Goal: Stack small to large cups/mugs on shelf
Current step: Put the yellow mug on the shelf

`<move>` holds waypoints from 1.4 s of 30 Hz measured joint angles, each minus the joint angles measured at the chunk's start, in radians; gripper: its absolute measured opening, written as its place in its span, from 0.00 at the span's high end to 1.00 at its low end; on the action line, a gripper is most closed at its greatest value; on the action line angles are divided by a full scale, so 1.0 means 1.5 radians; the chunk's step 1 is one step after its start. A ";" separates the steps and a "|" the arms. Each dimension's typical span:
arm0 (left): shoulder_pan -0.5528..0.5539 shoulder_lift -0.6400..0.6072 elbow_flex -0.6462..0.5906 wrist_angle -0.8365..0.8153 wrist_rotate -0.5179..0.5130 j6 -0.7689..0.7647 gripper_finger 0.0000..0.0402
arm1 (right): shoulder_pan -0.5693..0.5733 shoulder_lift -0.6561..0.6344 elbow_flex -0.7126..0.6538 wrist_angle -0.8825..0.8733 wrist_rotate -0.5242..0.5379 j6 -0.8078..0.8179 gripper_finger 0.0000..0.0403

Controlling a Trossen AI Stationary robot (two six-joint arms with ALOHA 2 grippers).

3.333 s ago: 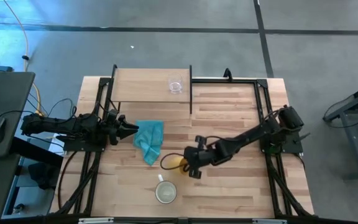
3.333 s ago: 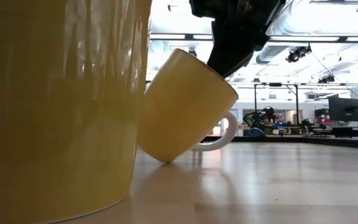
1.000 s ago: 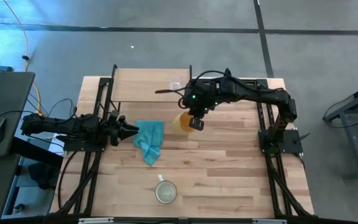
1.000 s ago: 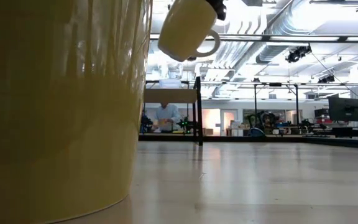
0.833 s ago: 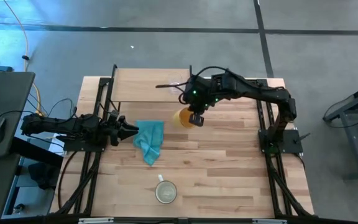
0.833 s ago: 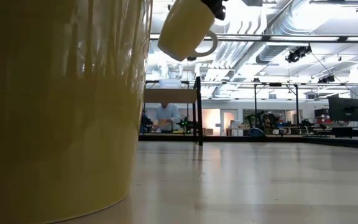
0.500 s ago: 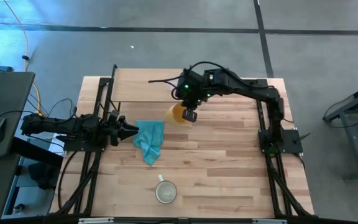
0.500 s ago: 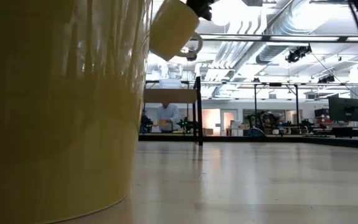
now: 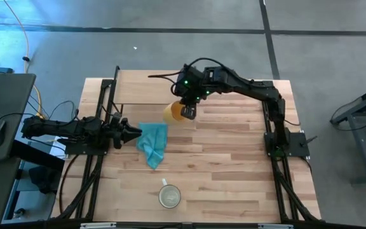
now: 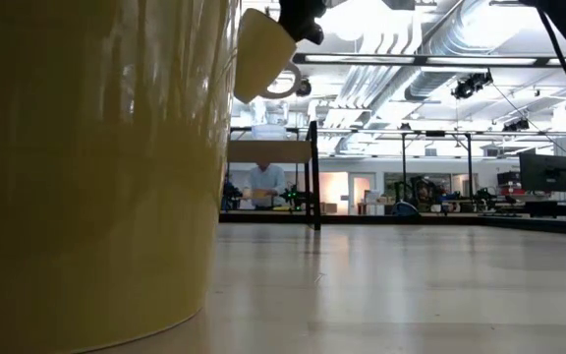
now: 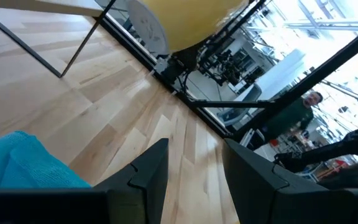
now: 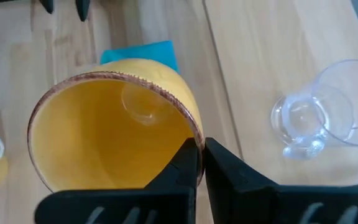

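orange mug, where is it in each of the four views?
High: orange mug held off the table beside the shelf.
Low: top centre-left, hanging tilted.
Left wrist: top edge, underside only.
Right wrist: centre, rim pinched by the right gripper.
Shared landmark: teal cloth, except in low.

Orange mug [image 12: 114, 134] pinched at its rim between dark fingers [image 12: 185, 171], clear glass cup [image 12: 316, 115] just beside.

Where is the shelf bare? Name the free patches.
The shelf is bare along its stretch left of the glass cup in the high view. Crowded at the cup's end, where the right gripper holds the orange mug.
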State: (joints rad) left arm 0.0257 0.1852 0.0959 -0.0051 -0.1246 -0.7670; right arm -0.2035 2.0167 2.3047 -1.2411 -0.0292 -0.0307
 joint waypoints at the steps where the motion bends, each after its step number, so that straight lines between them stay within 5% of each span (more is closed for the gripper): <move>1: 0.000 0.000 0.000 0.000 0.000 0.000 0.66 | 0.000 0.000 0.000 0.000 0.002 0.000 1.00; 29: 0.000 0.000 0.000 0.002 -0.005 -0.016 0.66 | -0.030 0.000 0.000 0.128 0.038 -0.008 1.00; 42: 0.000 0.000 0.000 0.002 -0.013 -0.013 0.66 | -0.025 0.000 0.000 0.073 0.024 -0.002 1.00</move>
State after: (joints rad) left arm 0.0257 0.1855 0.0959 -0.0029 -0.1438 -0.7860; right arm -0.2405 2.0167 2.3047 -1.1313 0.0072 -0.0334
